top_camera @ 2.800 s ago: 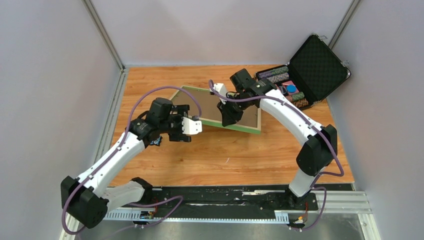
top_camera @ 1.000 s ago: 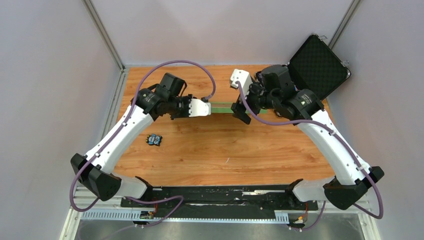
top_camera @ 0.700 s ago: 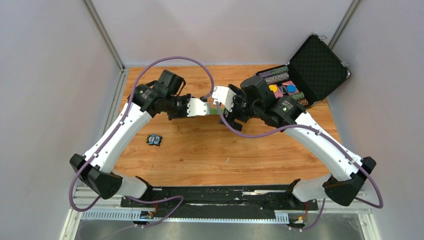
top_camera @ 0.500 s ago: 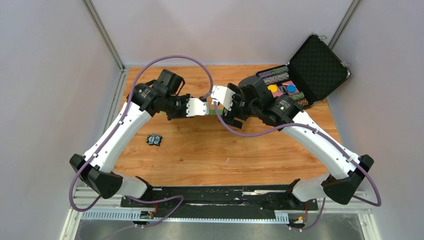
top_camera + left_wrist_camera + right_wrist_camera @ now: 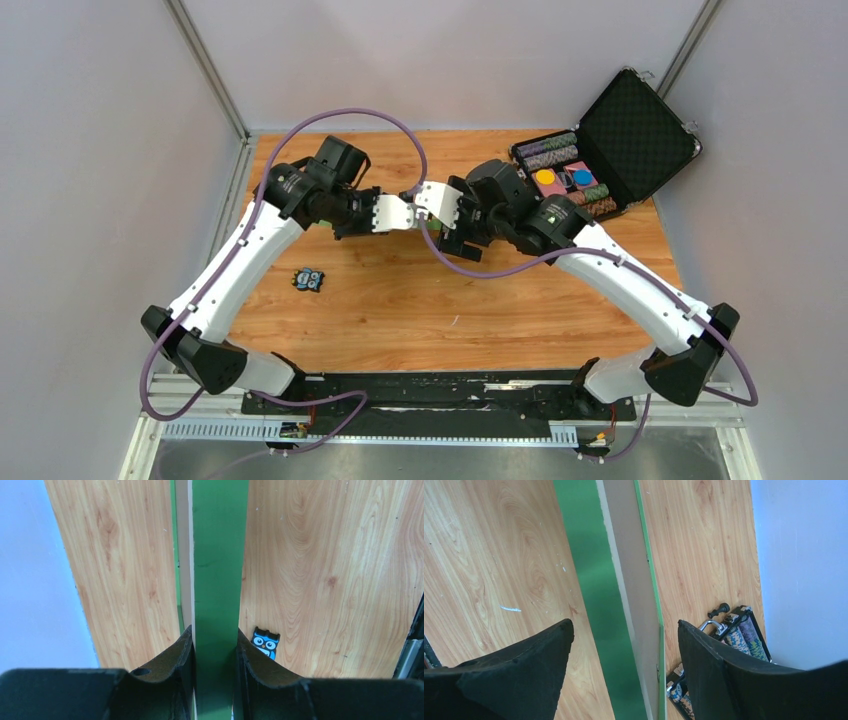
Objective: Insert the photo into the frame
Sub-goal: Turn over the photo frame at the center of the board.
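**Frame raised on edge, both wrists brought close together**

Since about three seconds ago the frame (image 5: 217, 570) has gone from being held tilted over the wooden table (image 5: 400, 300) to standing up on edge. My right arm has slid leftward along it until my two wrists nearly meet over the middle of the table. From above, the frame is seen almost edge-on and is mostly hidden beneath my wrists.

My left gripper (image 5: 214, 645) is clenched on a green rail of the frame. Its wrist view shows both dark fingers (image 5: 170, 662) pressed against the rail's sides.

My right gripper (image 5: 624, 630) is spread wide. The green rail and a pale strip (image 5: 629, 565) alongside it, which I cannot identify, pass between the fingers (image 5: 524, 665) without touching either one.

A small blue owl figure (image 5: 264, 643) lies on the table beside my left forearm, apart from the frame. An open black case of poker chips (image 5: 600, 150) sits at the far right corner of the table.
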`<state>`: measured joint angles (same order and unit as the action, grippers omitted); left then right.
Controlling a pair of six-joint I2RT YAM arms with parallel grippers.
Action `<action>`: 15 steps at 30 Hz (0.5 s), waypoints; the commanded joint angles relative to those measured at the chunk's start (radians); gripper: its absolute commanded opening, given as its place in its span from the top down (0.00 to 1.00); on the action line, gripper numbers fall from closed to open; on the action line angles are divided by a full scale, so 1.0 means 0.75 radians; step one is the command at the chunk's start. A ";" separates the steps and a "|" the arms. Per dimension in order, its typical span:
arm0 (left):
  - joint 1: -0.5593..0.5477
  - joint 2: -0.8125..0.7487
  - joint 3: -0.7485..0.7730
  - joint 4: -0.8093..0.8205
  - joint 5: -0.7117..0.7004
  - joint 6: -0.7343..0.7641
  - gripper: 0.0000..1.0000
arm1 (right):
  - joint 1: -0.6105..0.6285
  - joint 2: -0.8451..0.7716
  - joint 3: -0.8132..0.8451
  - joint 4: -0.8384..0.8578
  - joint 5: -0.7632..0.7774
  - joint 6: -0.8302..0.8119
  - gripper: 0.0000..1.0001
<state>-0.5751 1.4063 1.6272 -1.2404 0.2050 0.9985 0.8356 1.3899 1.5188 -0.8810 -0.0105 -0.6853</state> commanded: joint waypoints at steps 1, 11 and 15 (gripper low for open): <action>-0.007 -0.005 0.084 0.013 0.064 0.025 1.00 | 0.019 0.020 -0.019 0.070 0.013 -0.008 0.23; -0.008 -0.002 0.071 0.007 0.068 0.025 1.00 | 0.019 0.026 -0.035 0.111 0.073 -0.017 0.40; -0.008 0.000 0.070 0.010 0.064 0.023 1.00 | 0.019 0.033 -0.023 0.112 0.077 -0.022 0.59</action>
<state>-0.5713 1.4109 1.6318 -1.2495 0.2016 1.0000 0.8413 1.4002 1.4929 -0.8455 0.0124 -0.6888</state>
